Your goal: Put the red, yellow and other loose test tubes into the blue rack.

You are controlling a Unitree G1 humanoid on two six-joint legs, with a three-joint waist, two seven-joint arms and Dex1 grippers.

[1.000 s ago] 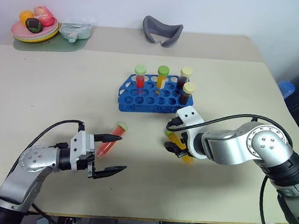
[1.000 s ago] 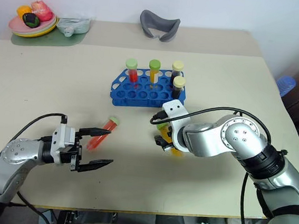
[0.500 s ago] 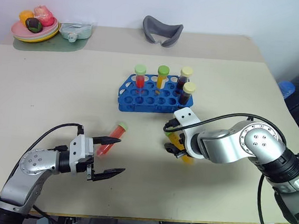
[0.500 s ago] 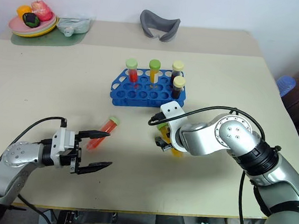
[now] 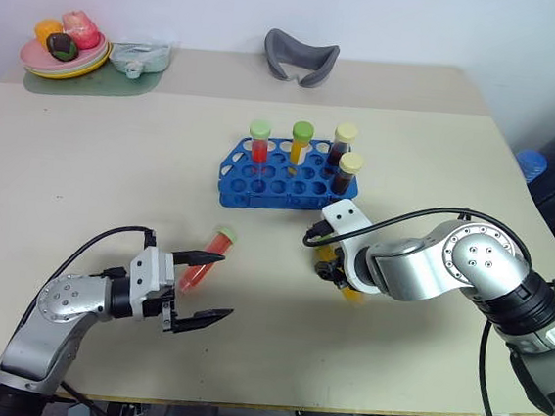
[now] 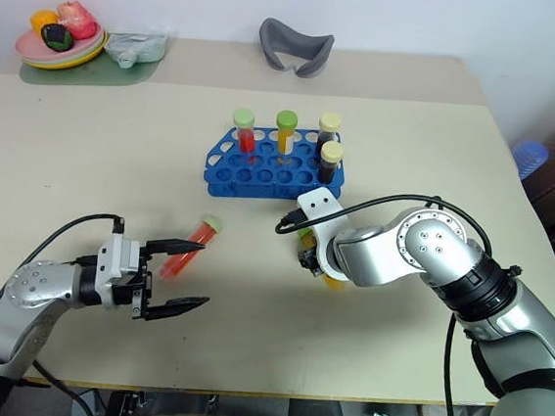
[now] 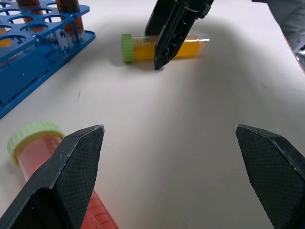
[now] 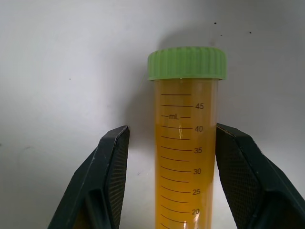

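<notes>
The yellow test tube (image 8: 187, 143) lies flat on the table (image 5: 84, 170), near of the blue rack (image 5: 285, 177) and a little to its right; its long axis runs from far-left to near-right, with the green cap toward the rack. The right end effector (image 8: 171, 176) points steeply down over it, one finger on each side of the barrel: the right finger (image 8: 243, 176) is at the tube's wall, the left finger (image 8: 107, 176) stands a little off it, so the jaws are partly drawn in and not yet pinching. The red test tube (image 5: 203, 261) lies flat to the left, its long axis running far-right to near-left with the pale green cap at the far-right end. The left end effector (image 5: 209, 286) sits at its near end, spread wide and pointing right; the far finger lies over the tube. Four capped tubes stand upright in the rack's far and right holes. On the far side of the table are a grey curved object (image 5: 301, 58) and, at the far left corner, a plate of toy fruit (image 5: 65, 48).
</notes>
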